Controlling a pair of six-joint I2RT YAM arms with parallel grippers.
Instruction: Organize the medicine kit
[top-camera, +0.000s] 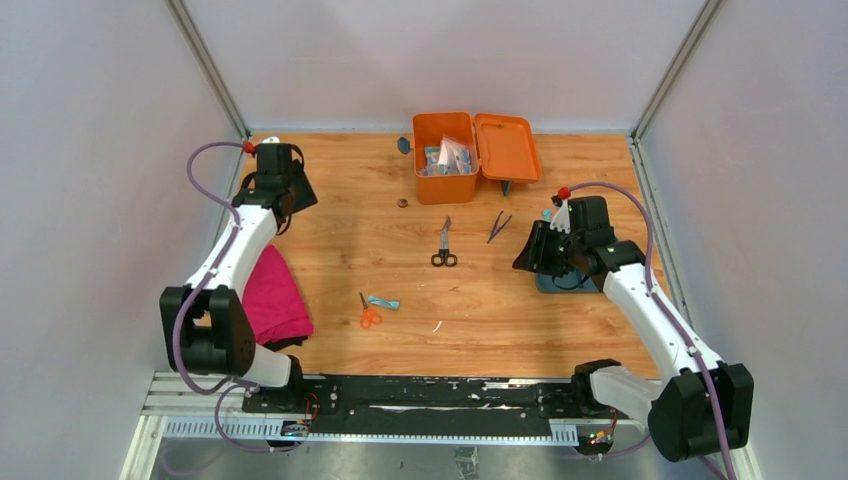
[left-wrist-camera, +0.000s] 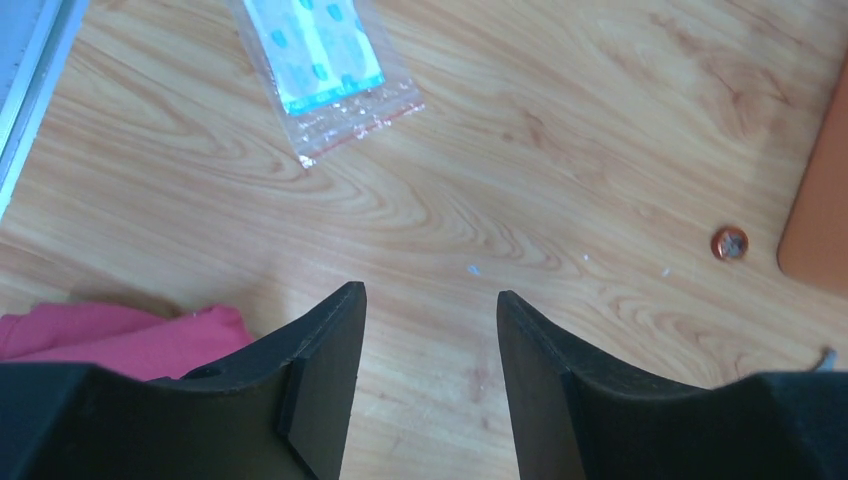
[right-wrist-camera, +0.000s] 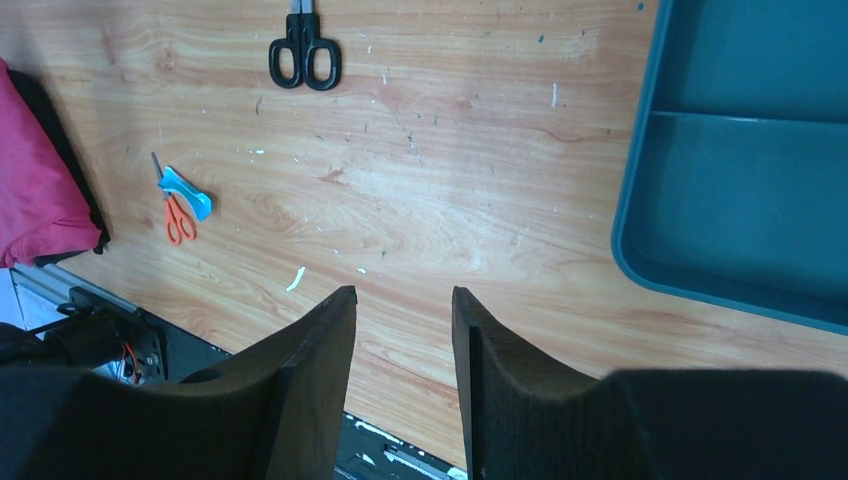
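The medicine kit (top-camera: 445, 160) stands open at the far middle of the counter (top-camera: 340, 240), its lid (top-camera: 507, 147) swung flat to its right and clear packets lying inside the box. The left gripper (left-wrist-camera: 430, 295) hangs well to the left of the kit, near the counter's far left corner, its jaws spread moderately with only bare wood between them. In its wrist view a clear bag (left-wrist-camera: 325, 70) of teal-printed strips lies flat on the wood, well apart from the kit's orange edge, and a small round copper-coloured thing (left-wrist-camera: 730, 243) sits just beside that edge. The right gripper (right-wrist-camera: 400, 292) hovers to the right of the kit and nearer the arm bases, its jaws likewise parted and holding nothing. A teal tray (right-wrist-camera: 740, 200) with a divider lies under and beside it. Black scissors (top-camera: 444, 250) lie closed on the near side of the kit, almost straight in front of it, with tweezers (top-camera: 498, 226) a little to their right, between the kit and the tray. Farther from the kit, toward the bases, small orange scissors (top-camera: 369, 314) touch a light blue piece (top-camera: 384, 302). A pink cloth (top-camera: 272, 295) is heaped at the counter's left edge, well apart from the kit, beside the left arm.
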